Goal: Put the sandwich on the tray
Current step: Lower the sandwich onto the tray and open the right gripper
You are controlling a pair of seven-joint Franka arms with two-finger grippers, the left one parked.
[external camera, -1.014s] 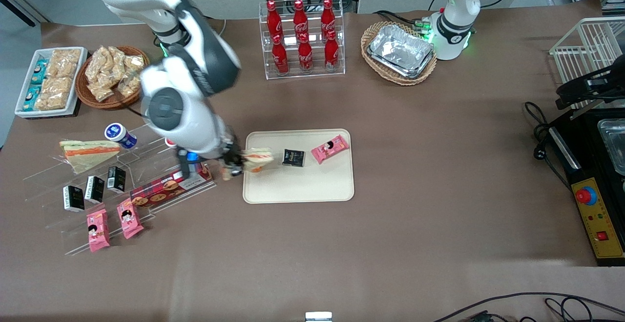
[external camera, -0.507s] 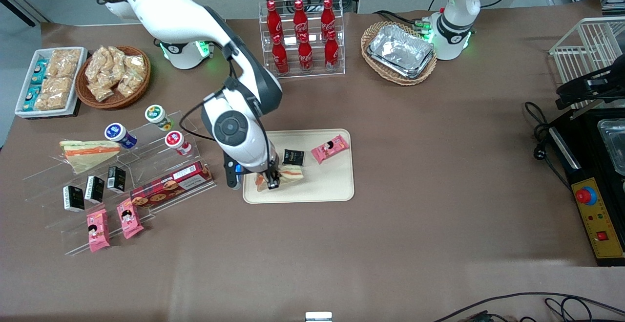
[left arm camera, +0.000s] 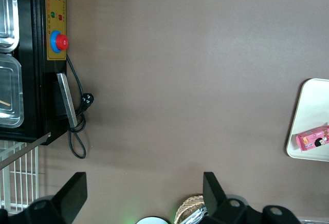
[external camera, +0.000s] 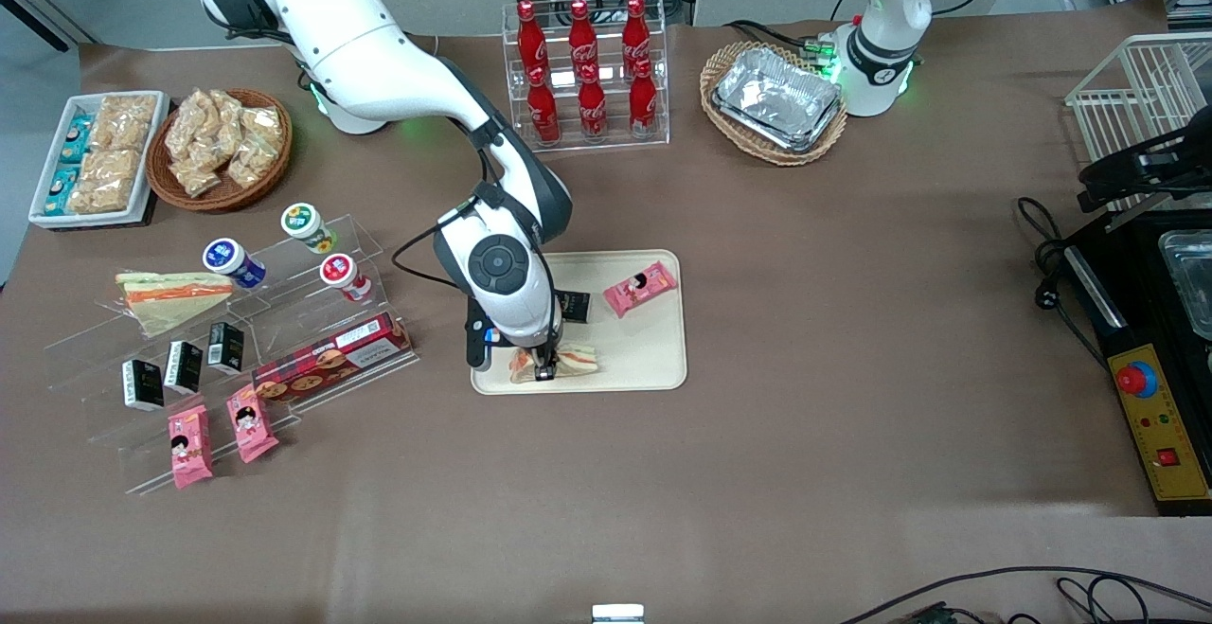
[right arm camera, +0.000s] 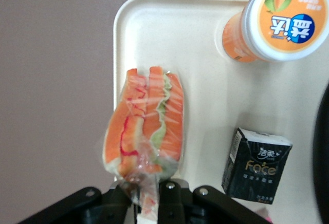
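Observation:
The sandwich, a clear-wrapped wedge with orange and green layers, is held at the edge of the cream tray nearest the front camera. My gripper is shut on the wrapper's crimped end. In the right wrist view the wedge straddles the tray's rim, partly over the brown table. I cannot tell whether it rests on the tray. A second sandwich lies on the clear shelf on the side away from the tray.
On the tray are a black packet, a pink snack packet and an orange-capped bottle. The clear shelf beside the tray holds bottles, black packets, a biscuit box and pink packets. A cola rack stands farther back.
My gripper has carried the sandwich from the tray's shelf-side edge over the tray and toward the front camera, ending at the tray's near edge. The arm no longer covers the shelf.

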